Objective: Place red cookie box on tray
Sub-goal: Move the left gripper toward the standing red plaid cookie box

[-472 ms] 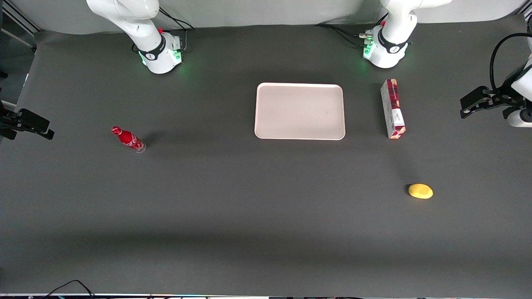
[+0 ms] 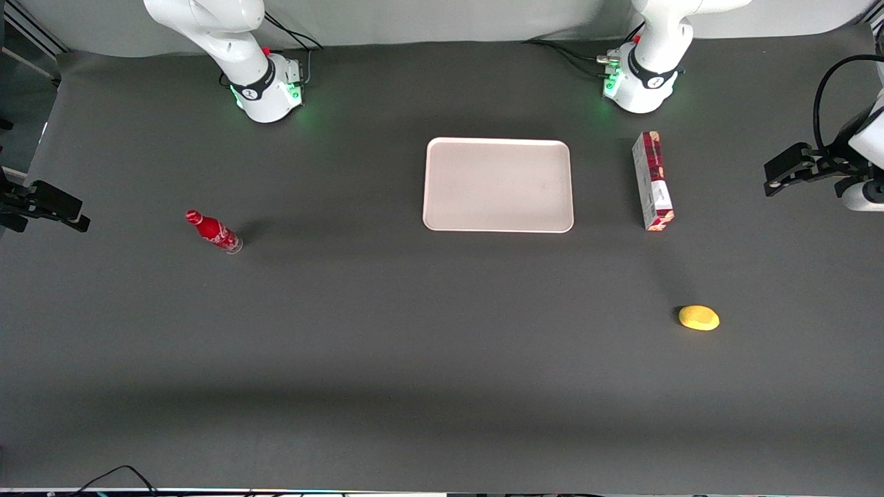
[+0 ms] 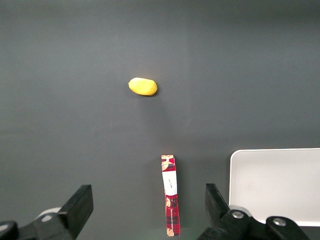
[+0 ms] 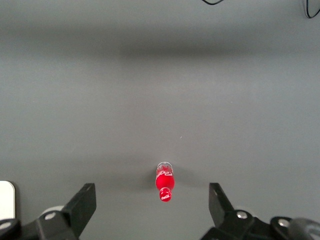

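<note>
Red cookie box (image 2: 652, 181): lies on the table (image 2: 414, 331), just beside the tray (image 2: 497, 184), toward the working arm's end.
Tool (image 3: 148, 205): high above the box, fingers (image 3: 80, 205) spread wide, empty.
Risk: narrow box may tip or twist if gripped off-centre.

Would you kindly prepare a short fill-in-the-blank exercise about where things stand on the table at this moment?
1. The red cookie box lies on the table beside the ____, not on it.
2. The end effector hangs well above the table, its fingers spread ____.
3. The small yellow object lies ____ to the front camera than the red cookie box.
4. The item toward the parked arm's end of the table is a red ____.

Missing words: tray; open; nearer; bottle
</note>
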You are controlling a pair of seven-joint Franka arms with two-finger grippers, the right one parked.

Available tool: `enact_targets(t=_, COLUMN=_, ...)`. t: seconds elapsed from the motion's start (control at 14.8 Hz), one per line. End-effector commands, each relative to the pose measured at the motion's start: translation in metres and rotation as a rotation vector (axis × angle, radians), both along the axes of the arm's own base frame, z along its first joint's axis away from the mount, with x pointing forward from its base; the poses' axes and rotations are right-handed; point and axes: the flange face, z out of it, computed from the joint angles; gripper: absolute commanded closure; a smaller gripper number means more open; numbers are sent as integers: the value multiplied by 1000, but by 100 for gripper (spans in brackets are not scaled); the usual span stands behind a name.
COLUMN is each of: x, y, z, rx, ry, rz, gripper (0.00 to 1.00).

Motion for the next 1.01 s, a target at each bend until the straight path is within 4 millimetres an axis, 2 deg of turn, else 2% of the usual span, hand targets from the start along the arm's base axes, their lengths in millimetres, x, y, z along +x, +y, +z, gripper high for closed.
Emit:
enact_targets(t=0.0, x=0, y=-1, z=5, rx=1, ry=2, rz=3, gripper=0)
enact_targets(t=0.27, x=-5, y=-3, z=-11, rx=17, ry=61, rz=-4, gripper=0)
enact_targets(t=0.61, x=-36, y=1, z=-59, rx=50, ry=115, rz=-1, gripper=0)
enact_targets(t=0.94, x=-80, y=2, z=-120, rx=62, ry=105, rz=-9, gripper=0)
